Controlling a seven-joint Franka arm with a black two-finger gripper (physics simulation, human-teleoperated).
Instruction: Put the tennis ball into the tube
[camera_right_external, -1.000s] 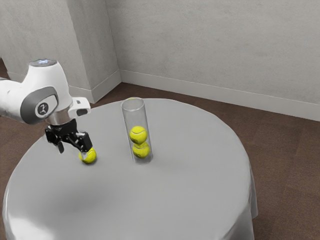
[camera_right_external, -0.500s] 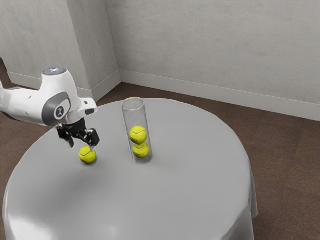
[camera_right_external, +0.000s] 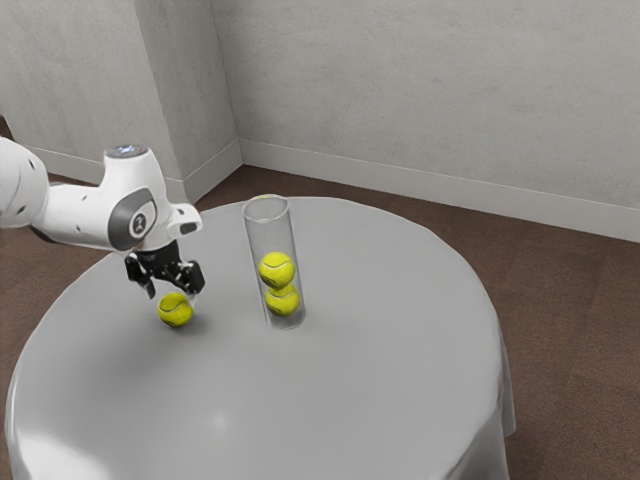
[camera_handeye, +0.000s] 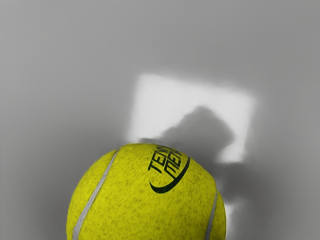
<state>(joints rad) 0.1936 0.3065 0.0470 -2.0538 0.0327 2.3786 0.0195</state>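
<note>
Loose tennis ball (camera_handeye: 135, 210) | black print (camera_handeye: 167, 165) — "TEN…", "ME…", rest unclear | curved black stroke (camera_handeye: 167, 189) beside it

One ball (camera_right_external: 175, 311) lay left of exterior view's centre, two balls (camera_right_external: 277, 270) in one tube (camera_right_external: 267, 232); balls totalled three. One table (camera_right_external: 350, 400).

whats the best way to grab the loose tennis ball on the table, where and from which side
I'd come straight down from above and close the hand across the widest part of the loose yellow felt tennis ball. It is round, with no handle or edge to favour, and its top and sides look free; the clear cylindrical tube stands apart from it.
</note>
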